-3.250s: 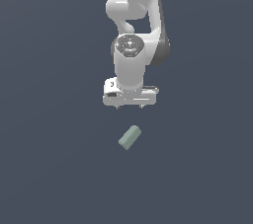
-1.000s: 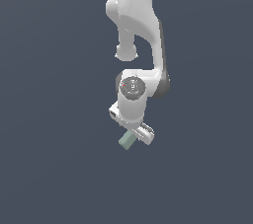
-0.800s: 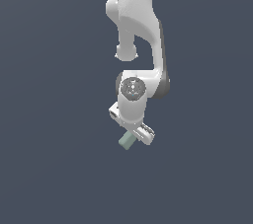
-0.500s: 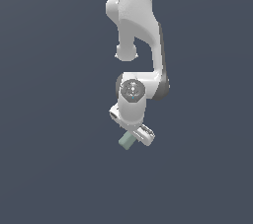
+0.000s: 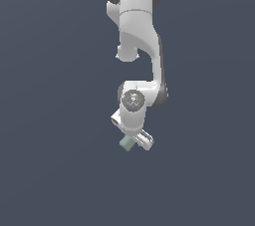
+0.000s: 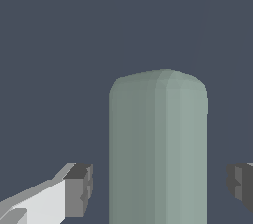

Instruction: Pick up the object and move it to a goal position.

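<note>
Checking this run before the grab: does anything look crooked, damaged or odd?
Nothing stands out. The block looks whole and lies between the open claw fingers, a gap on each side.

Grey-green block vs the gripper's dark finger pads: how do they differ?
The pale grey-green rounded block is light and smooth-edged; the dark grey finger pads are darker and square-cornered. The block sits centred; the pads flank it, each with a gap, untouching. Both look matte.
</note>
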Available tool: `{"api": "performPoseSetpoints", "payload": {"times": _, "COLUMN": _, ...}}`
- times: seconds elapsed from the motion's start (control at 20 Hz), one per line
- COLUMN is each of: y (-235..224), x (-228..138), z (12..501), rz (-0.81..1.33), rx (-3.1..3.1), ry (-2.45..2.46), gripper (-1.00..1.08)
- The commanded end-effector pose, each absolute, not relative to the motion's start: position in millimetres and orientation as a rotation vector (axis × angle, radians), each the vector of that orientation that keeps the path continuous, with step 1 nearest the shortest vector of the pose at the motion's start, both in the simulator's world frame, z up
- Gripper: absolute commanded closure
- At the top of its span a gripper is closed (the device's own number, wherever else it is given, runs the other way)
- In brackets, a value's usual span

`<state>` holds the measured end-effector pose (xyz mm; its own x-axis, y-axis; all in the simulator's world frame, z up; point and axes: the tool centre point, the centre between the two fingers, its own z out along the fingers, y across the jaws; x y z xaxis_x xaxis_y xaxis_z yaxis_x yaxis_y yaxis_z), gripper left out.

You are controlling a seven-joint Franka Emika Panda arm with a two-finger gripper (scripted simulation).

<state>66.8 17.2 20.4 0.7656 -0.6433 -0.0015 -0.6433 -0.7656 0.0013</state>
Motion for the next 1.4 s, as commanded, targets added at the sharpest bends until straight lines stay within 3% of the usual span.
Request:
{"api": "performPoseSetpoints", "payload": {"times": 0.0, "y": 17, "x": 68, "z": 19, "rz": 0.000, "rx": 2.952, "ry": -1.076, "gripper": -0.92}}
{"api": "performPoseSetpoints", "payload": {"times": 0.05, "y": 17, "x": 68, "z": 19, "rz": 0.000, "rx": 2.952, "ry": -1.076, "gripper": -0.92}}
{"api": "performPoseSetpoints", "payload": {"times": 0.1, "y": 17, "x": 68, "z": 19, "rz": 0.000, "rx": 2.952, "ry": -1.076, "gripper": 1.08}}
{"api": "performPoseSetpoints", "payload": {"times": 0.85, "y": 18, "x": 66, "z": 23, "rz": 0.000, "rx": 2.952, "ry": -1.076, "gripper": 1.08}}
{"api": "performPoseSetpoints", "payload": {"times": 1.35, "y": 28, "x": 44, "z": 59, "rz": -0.001, "rx": 2.952, "ry": -1.076, "gripper": 1.08}}
